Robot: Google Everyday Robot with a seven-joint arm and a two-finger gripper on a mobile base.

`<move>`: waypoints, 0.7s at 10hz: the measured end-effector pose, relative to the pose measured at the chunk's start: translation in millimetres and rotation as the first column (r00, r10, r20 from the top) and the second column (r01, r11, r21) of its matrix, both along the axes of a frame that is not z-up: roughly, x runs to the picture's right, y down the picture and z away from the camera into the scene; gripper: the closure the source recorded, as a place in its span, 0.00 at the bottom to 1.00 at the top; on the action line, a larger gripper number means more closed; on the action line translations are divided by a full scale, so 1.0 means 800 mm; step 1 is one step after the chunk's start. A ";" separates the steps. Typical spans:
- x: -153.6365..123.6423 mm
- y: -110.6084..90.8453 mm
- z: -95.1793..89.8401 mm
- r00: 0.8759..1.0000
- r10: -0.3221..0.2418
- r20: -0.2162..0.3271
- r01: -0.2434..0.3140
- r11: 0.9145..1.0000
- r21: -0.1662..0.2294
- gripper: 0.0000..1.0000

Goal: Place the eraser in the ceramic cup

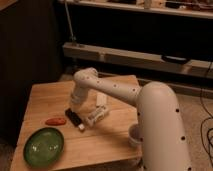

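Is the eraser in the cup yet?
Out. The eraser is just below the gripper, over the table, well apart from the cup.

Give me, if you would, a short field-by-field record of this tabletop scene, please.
gripper: low over the table, left of middle, at the eraser; hold unclear
eraser: black block beside the red-orange thing
ceramic cup: near the right edge, partly behind the arm
white bottle: lying right of the eraser
green plate: front left corner
task state: eraser not yet in the cup
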State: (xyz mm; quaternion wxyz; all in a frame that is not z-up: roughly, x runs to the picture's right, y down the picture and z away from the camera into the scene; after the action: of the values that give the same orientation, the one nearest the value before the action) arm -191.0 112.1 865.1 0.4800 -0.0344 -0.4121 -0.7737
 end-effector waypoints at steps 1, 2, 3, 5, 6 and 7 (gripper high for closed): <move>0.006 -0.005 -0.004 0.999 -0.019 -0.027 0.019 0.999 0.027 0.46; 0.007 -0.008 -0.009 1.000 -0.024 -0.005 0.025 0.999 0.031 0.36; 0.004 -0.006 -0.011 0.998 -0.029 0.047 0.028 0.999 0.024 0.28; 0.003 0.010 -0.016 0.976 -0.037 0.217 0.036 0.999 0.007 0.20; -0.001 0.012 -0.021 0.968 -0.058 0.245 0.054 0.998 0.022 0.20; -0.005 0.020 -0.027 0.962 -0.099 0.255 0.090 0.995 0.049 0.20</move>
State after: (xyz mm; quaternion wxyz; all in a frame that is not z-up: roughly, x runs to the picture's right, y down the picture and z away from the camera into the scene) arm -195.2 128.1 843.2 0.3857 0.0556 -0.4544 -0.8011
